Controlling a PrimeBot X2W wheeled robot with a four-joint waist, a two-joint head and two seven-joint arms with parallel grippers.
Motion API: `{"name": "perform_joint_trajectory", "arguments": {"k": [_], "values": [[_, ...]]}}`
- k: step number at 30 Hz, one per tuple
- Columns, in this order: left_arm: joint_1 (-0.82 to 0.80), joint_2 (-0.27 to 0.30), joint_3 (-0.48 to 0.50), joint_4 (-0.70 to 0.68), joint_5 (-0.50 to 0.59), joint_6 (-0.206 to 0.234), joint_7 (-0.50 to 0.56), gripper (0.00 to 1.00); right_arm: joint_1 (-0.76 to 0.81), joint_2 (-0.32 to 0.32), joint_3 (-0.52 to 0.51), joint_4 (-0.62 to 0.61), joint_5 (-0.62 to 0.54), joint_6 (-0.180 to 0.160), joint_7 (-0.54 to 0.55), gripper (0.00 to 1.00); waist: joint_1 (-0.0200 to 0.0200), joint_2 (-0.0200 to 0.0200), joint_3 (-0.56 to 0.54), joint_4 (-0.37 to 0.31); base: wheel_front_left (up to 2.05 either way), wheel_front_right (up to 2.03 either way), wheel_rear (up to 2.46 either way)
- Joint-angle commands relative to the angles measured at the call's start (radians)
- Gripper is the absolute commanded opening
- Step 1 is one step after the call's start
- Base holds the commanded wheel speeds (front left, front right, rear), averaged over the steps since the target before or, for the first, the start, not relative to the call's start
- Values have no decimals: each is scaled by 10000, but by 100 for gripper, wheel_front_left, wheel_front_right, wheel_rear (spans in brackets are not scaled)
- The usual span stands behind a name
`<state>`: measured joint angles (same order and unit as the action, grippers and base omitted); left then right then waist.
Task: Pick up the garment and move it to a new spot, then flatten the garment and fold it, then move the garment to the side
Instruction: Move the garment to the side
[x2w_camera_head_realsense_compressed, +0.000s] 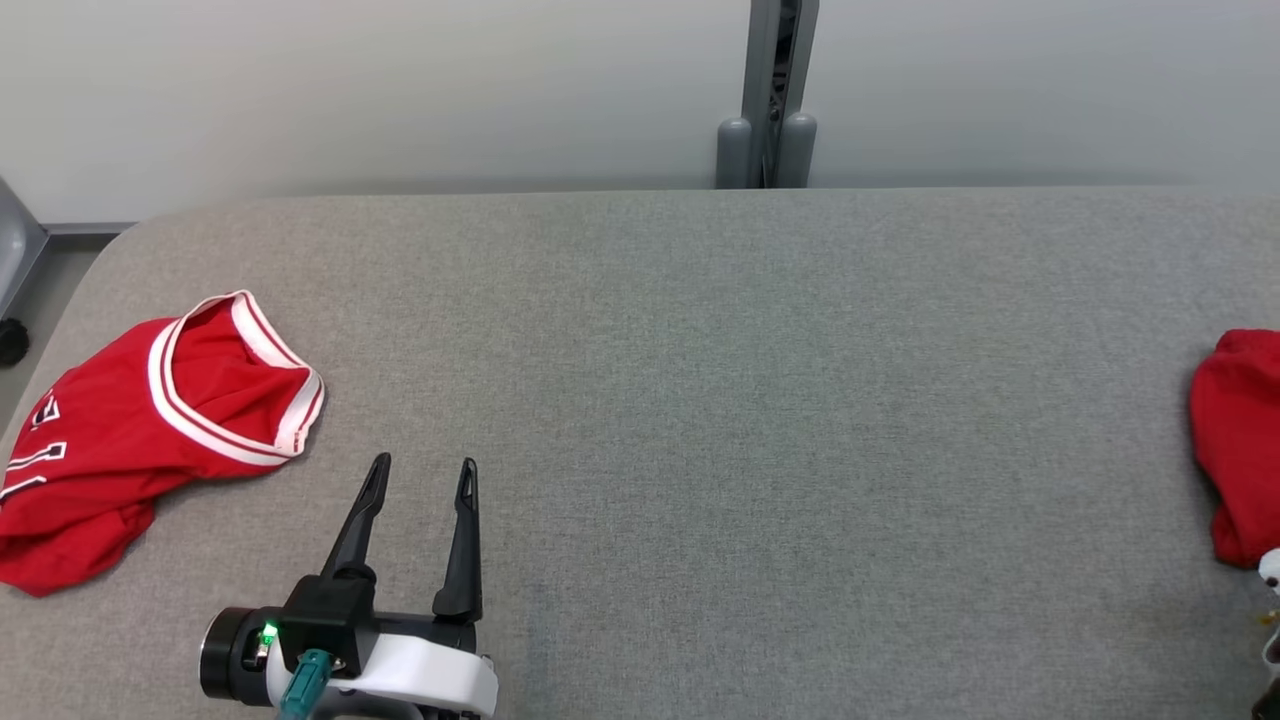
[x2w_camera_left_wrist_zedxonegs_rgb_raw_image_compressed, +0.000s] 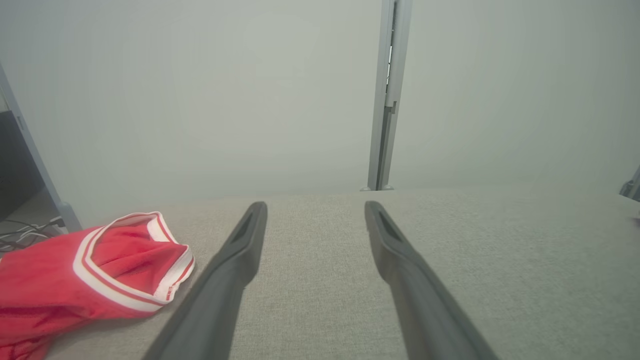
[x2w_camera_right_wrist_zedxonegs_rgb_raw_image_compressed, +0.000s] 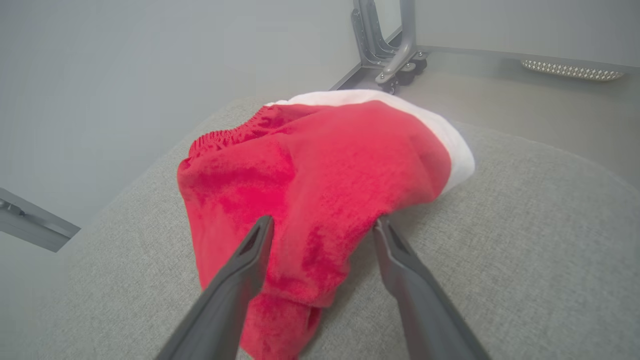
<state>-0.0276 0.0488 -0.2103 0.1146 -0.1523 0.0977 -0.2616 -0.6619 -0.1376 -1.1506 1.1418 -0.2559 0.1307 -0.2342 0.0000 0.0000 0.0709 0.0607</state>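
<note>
A crumpled red garment (x2w_camera_right_wrist_zedxonegs_rgb_raw_image_compressed: 320, 165) with an elastic waist and a white band lies near the right end of the grey padded table (x2w_camera_head_realsense_compressed: 760, 400); the head view catches it at the right edge (x2w_camera_head_realsense_compressed: 1240, 440). My right gripper (x2w_camera_right_wrist_zedxonegs_rgb_raw_image_compressed: 322, 222) is open, its two fingers straddling the near part of that cloth without pinching it. A second red garment (x2w_camera_head_realsense_compressed: 120, 440), a jersey with white-striped trim, lies bunched at the table's left end (x2w_camera_left_wrist_zedxonegs_rgb_raw_image_compressed: 50, 285). My left gripper (x2w_camera_head_realsense_compressed: 424, 463) is open and empty just right of the jersey, hovering well above bare table (x2w_camera_left_wrist_zedxonegs_rgb_raw_image_compressed: 315, 205).
A grey metal post (x2w_camera_head_realsense_compressed: 768, 100) stands against the pale wall behind the table. The table's rounded left corner drops to the floor (x2w_camera_head_realsense_compressed: 40, 280). A metal frame on casters (x2w_camera_right_wrist_zedxonegs_rgb_raw_image_compressed: 395, 50) stands on the floor past the table's right end.
</note>
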Motion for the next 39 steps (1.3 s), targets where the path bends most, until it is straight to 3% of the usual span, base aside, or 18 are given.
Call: {"name": "perform_joint_trajectory", "arguments": {"k": [1,16,23,31,39], "values": [[63,37,72,-10,-48,4,-34,100,-72,22,77,-74,-39,2,-66,100,0,0,-107,-83,0,0,0],[317,37,298,-128,-92,30,-34,100,-600,539,1885,-1181,1042,2,-293,100,0,0,-704,-213,0,0,0],[286,37,371,-224,-22,-46,-34,100,-94,800,5118,-2815,2536,2,-331,100,0,0,-700,-177,0,0,0],[264,37,426,-418,-145,27,-34,100,2167,693,9309,-6151,4547,2,-332,100,0,0,-683,-69,0,0,0],[286,36,466,-547,-164,93,-34,100,4120,132,11590,-8881,5336,2,-312,100,0,0,-681,-29,0,0,0]]}}
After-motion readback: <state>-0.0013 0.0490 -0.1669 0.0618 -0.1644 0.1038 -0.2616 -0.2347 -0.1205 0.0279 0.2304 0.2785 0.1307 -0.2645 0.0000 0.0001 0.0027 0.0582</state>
